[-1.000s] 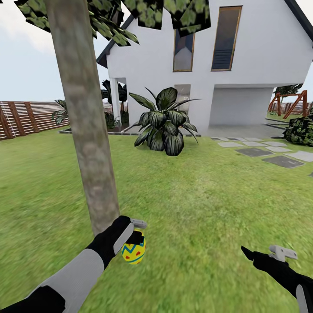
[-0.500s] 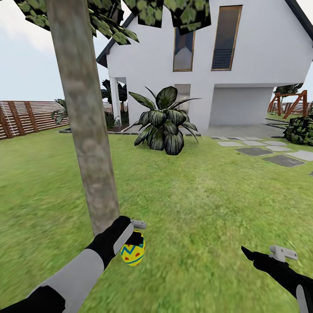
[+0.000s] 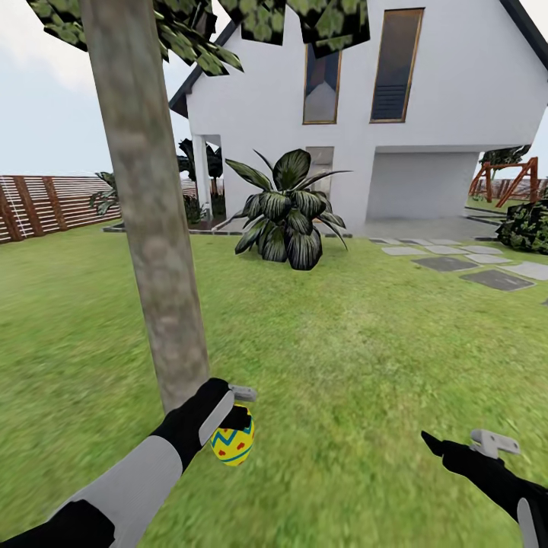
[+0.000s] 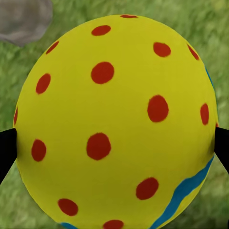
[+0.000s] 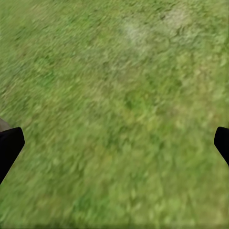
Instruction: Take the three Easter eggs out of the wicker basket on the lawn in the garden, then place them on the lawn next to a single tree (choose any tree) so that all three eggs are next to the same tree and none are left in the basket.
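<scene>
Hanging just above the green grass lawn, the left gripper is clamped on a yellow Easter egg with blue zigzag bands and red dots, which sits right beside the foot of the tall tree with the thick grey-brown mottled trunk. In the left wrist view the egg bulges between the two dark fingertips, one pressed against each side, with grass and a patch of grey behind it. The left arm, black at the wrist and grey along the forearm, reaches up from the lower left corner of the head view. Low at the right of that view the right gripper hovers over bare grass, well apart from the egg and the trunk. Its dark fingertips stand far apart at opposite edges of the right wrist view, with nothing but lawn between them. Beyond the tree a broad dark-leaved shrub grows in front of a white house with tall windows. A brown slatted wooden fence runs along the far left, flat grey stepping stones cross the grass at the right, and a reddish wooden swing frame stands at the far right edge.
</scene>
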Robot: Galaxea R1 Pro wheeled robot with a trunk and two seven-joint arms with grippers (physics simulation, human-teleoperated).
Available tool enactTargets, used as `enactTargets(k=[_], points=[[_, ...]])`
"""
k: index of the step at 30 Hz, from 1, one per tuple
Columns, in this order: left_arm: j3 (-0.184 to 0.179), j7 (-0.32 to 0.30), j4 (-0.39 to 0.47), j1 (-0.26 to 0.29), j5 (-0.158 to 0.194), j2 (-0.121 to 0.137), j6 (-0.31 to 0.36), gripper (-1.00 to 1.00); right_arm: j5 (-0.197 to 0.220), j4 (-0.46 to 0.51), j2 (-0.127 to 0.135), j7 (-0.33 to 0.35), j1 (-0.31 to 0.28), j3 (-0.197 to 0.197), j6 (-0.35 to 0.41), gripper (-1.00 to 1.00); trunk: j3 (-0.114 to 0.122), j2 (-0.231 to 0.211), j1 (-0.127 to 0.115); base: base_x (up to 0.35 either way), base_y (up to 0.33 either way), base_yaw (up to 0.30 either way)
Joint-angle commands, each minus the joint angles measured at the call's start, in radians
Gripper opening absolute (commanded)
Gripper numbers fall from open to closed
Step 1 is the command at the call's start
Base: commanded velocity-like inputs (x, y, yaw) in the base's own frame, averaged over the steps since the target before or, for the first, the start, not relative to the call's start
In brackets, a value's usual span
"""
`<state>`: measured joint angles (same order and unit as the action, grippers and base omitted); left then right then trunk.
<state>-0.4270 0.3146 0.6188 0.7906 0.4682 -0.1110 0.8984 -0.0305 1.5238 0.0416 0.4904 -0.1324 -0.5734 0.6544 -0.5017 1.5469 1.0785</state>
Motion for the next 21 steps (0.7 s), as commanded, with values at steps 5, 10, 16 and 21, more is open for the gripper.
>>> enactTargets(k=[5,10,16,21], points=[[-0.004,0.009,0.002,0.001,0.010,0.001,0.003,-1.00,-0.003,0.001,0.000,0.007,-0.001,0.002,0.005,1.00,-0.017,0.036,0.019,0.000,0.000,0.000],[-0.004,0.008,0.007,0.001,0.017,0.002,0.004,-1.00,-0.004,0.001,0.000,0.004,-0.001,0.004,0.005,1.00,-0.017,0.036,0.019,0.000,0.000,0.000],[-0.004,0.009,0.009,0.001,0.019,0.002,0.004,-1.00,-0.003,0.001,-0.001,0.004,-0.001,0.005,0.005,1.00,-0.033,0.071,0.038,0.000,0.000,0.000],[-0.004,0.009,0.013,0.001,0.020,0.002,0.004,-1.00,-0.003,0.001,-0.001,0.005,-0.001,0.005,0.005,1.00,-0.048,0.106,0.058,0.000,0.000,0.000]])
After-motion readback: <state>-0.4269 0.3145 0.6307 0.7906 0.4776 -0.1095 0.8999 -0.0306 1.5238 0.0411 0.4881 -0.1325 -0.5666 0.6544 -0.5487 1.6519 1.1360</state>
